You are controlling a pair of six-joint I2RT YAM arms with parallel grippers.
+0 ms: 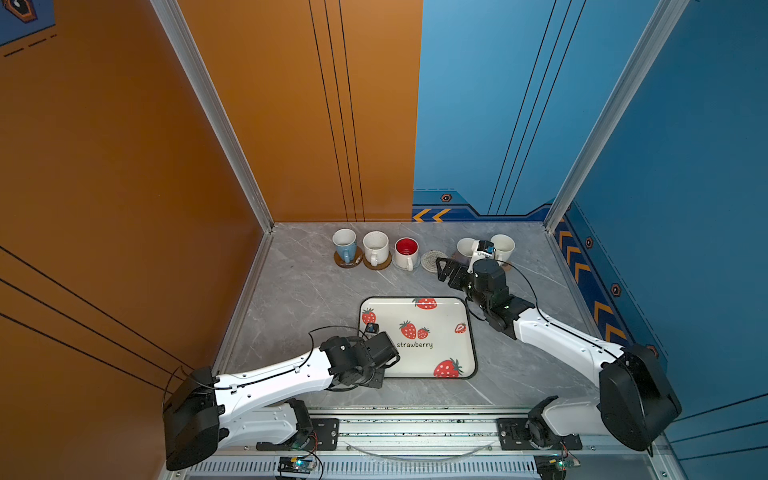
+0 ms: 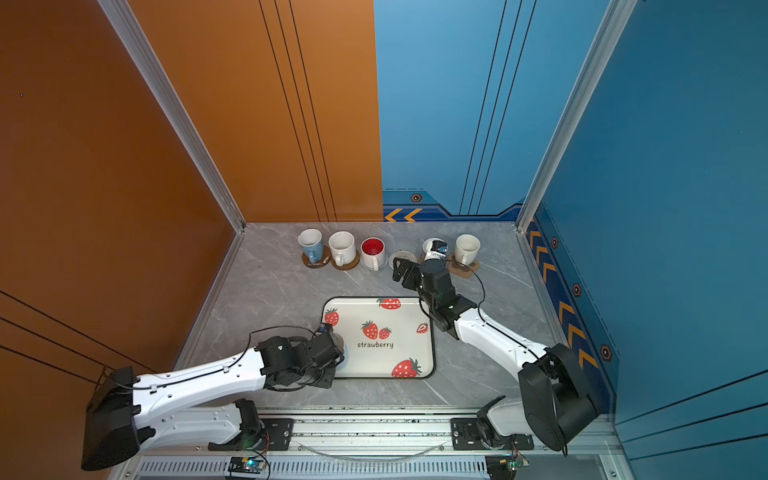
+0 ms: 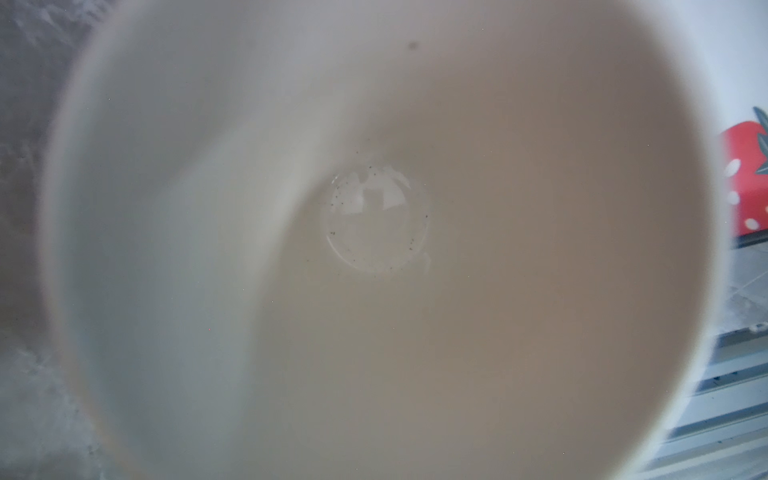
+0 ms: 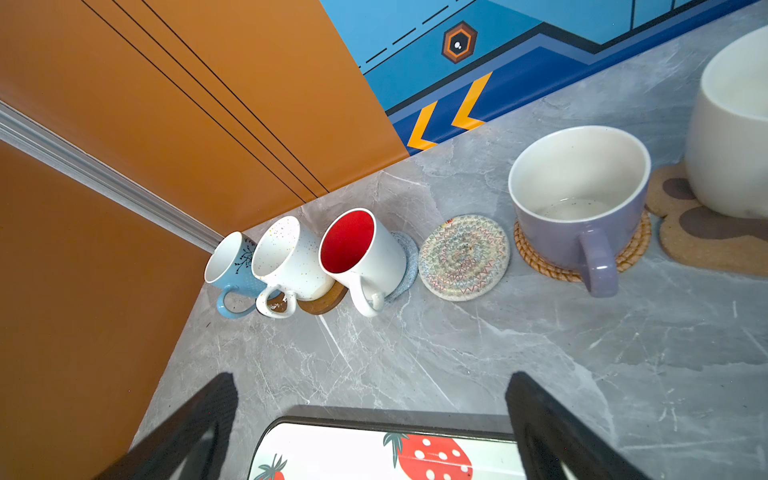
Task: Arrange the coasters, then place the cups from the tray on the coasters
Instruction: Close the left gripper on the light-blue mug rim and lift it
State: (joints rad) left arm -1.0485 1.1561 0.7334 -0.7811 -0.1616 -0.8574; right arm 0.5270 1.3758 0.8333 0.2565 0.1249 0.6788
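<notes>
Though not yet finished, looks close to done: six coasters (image 1: 376, 264) laid in a row along the back of the worktop (image 1: 303, 291), five topped with a cup. Running from the left in a top view: blue cup (image 1: 345, 245) and speckled cup (image 1: 376, 247) on brown discs (image 1: 347, 262), red-inside cup (image 1: 406, 251) on grey coaster (image 4: 409, 253), then lavender cup (image 4: 577, 208) on tan weave (image 4: 631, 245) and white cup (image 1: 503, 247) on paw mat (image 4: 702, 245). Leaves only the cream coaster (image 4: 463, 257), between red-inside cup and lavender cup, bare. Finds the last cup (image 3: 374, 249) at the near left corner of the tray (image 1: 449, 345), under the left hand (image 1: 384, 357), with a pale inside filling the left wrist view. Reads the left hand as clenched, most likely on that cup's wall or handle; cannot tell which, nor whether lifted or resting on the tray. Shows the right hand (image 4: 370, 386) spread wide and holding nothing, hanging over bare worktop between tray and row, near the lavender cup but apart from it. Remains to do, by this reckoning: carrying the last cup to the cream coaster
</notes>
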